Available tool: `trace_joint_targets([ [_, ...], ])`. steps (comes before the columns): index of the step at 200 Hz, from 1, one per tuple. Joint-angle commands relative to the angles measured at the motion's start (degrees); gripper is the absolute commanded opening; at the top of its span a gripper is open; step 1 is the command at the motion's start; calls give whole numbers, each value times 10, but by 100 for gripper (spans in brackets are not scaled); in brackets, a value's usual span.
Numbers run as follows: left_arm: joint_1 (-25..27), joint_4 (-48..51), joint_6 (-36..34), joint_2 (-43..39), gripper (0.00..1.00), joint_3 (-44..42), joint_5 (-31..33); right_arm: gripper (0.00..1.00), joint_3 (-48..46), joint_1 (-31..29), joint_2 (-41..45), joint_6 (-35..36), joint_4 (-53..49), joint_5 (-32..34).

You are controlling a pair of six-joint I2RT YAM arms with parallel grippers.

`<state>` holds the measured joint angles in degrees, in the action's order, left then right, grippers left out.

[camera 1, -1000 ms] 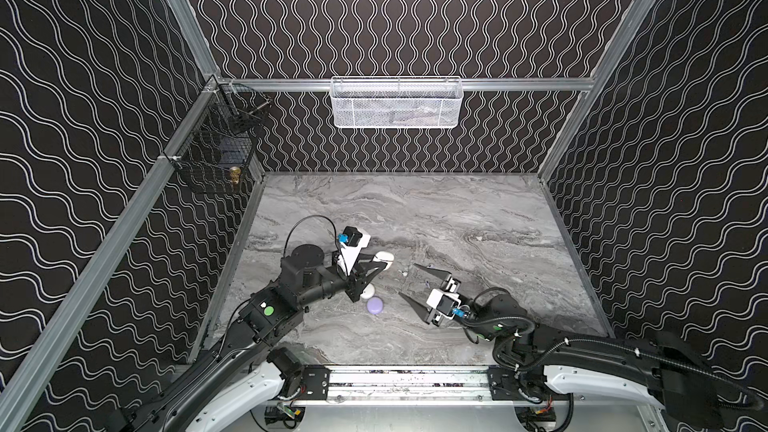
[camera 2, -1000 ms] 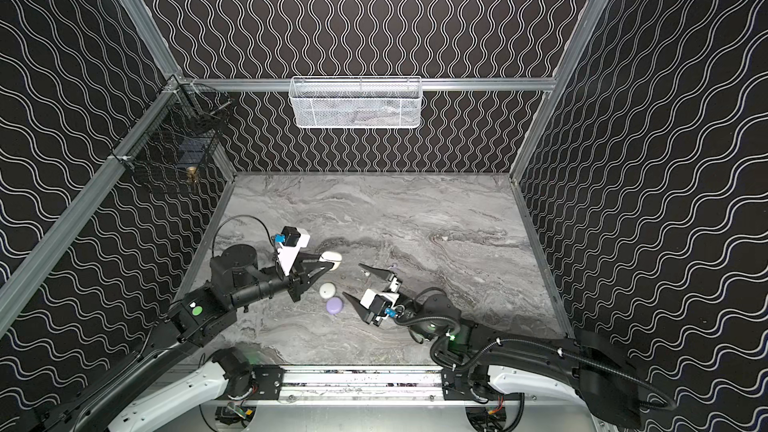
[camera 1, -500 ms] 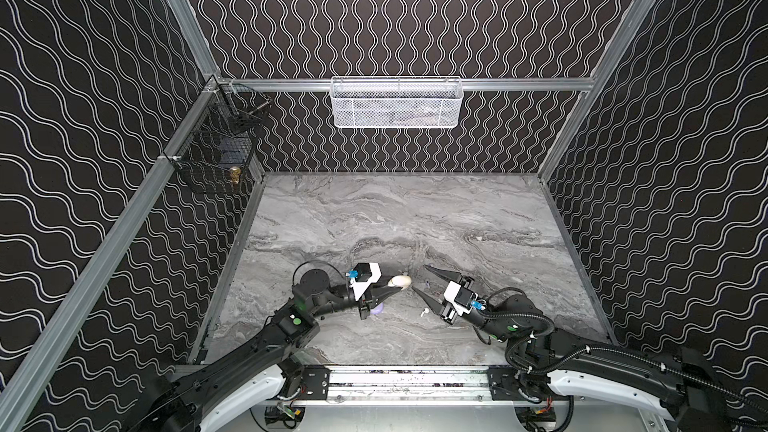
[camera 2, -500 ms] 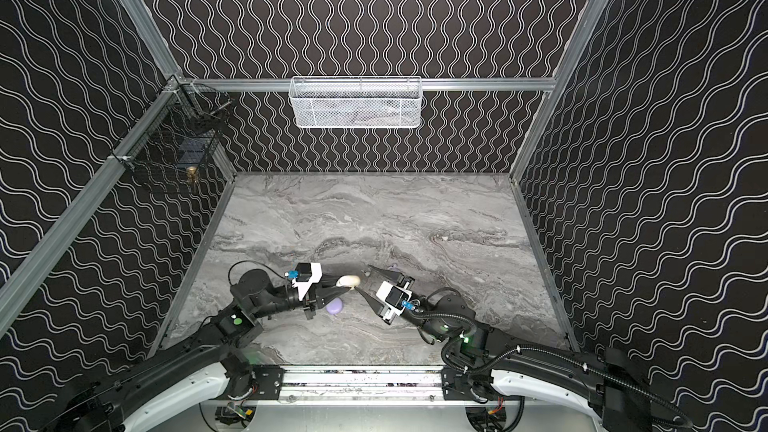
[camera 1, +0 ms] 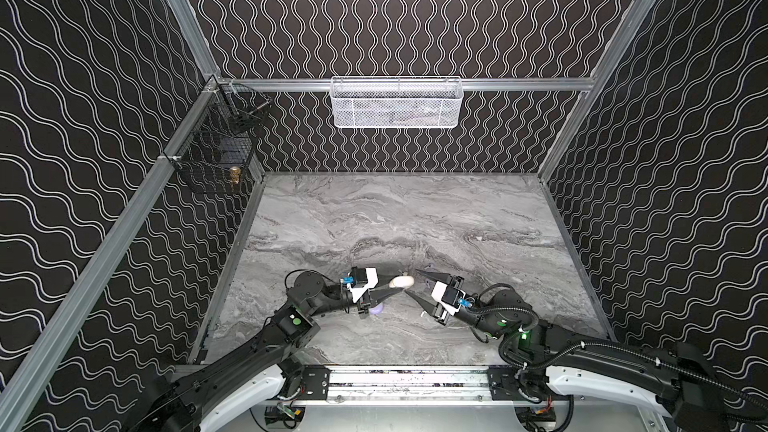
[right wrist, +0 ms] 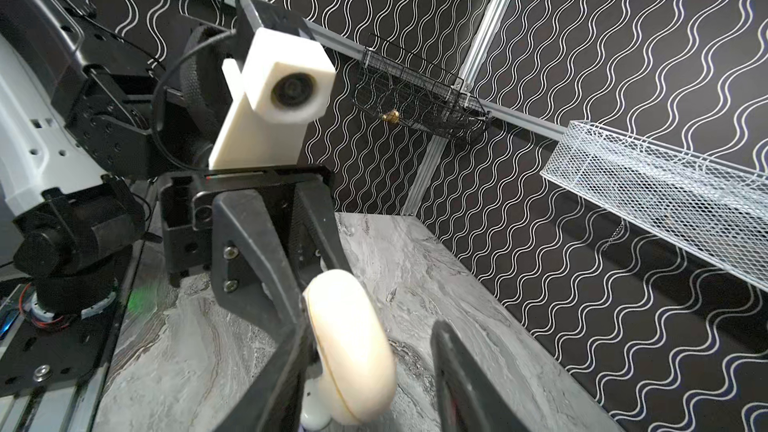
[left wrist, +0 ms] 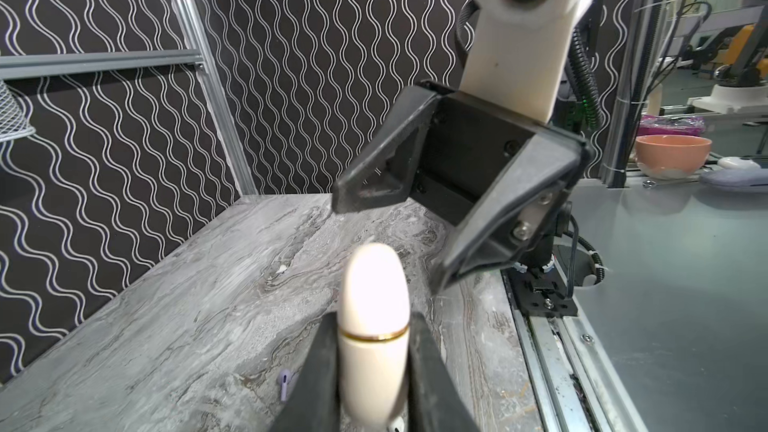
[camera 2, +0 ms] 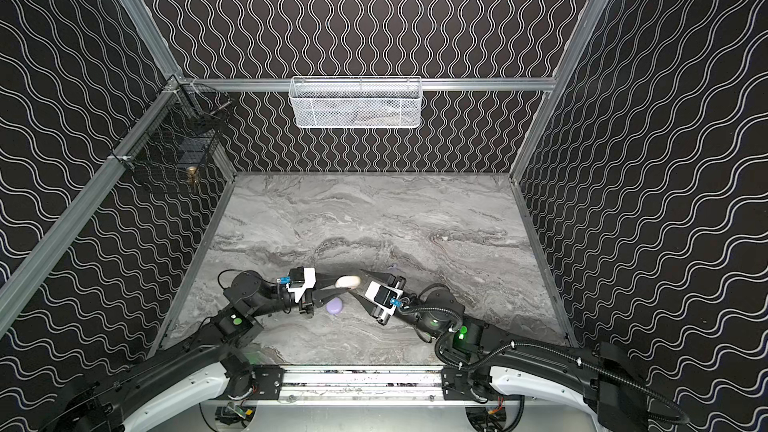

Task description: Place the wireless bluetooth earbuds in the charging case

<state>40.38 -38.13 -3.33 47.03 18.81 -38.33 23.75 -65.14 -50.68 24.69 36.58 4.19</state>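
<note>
The cream charging case (camera 1: 402, 282) (left wrist: 372, 317) hangs well above the marble table (camera 1: 395, 218), near its front middle. My left gripper (camera 1: 397, 286) (left wrist: 372, 317) is shut on its lower half, just under the gold seam. My right gripper (camera 1: 411, 282) (right wrist: 370, 324) faces it with the jaws open around the case's other end. One finger (right wrist: 286, 351) touches the case and a gap shows before the other finger (right wrist: 451, 363). A lavender earbud (left wrist: 284, 384) lies on the table beside the left gripper. A small white speck, perhaps an earbud (camera 1: 422, 314), lies by the right gripper.
A lavender case (camera 2: 334, 306) lies on the table under the left gripper, with a small white rounded piece (right wrist: 314, 409) beside it. A white mesh basket (camera 1: 397, 103) hangs on the back wall. A black wire basket (camera 1: 216, 160) hangs at the left. The metal rail (camera 1: 407, 380) runs along the front.
My left gripper has carried the cream case forward and toward the middle. The right gripper has barely moved and its jaws have narrowed around the case's end.
</note>
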Motion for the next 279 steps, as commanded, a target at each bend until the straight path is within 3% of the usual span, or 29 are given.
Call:
trace_joint_targets([
  [1,1,-27,2,0,0,5,-17,45,12,0,-10,-7,25,30],
  [101,1,-13,-5,-3,0,8,-18,42,41,5,-40,-38,44,100],
  [179,1,-8,-10,-2,0,6,-7,41,50,13,-38,-67,37,86],
  [210,1,-25,-4,-2,0,-4,-2,50,47,12,-32,-78,40,91],
  [233,1,-59,9,6,0,-25,40,54,47,14,-20,-89,37,105],
  [258,-1,-130,26,26,0,-54,65,59,62,22,-9,-145,24,157],
  [279,-5,-188,46,43,0,-74,81,62,100,47,-1,-262,-46,254],
])
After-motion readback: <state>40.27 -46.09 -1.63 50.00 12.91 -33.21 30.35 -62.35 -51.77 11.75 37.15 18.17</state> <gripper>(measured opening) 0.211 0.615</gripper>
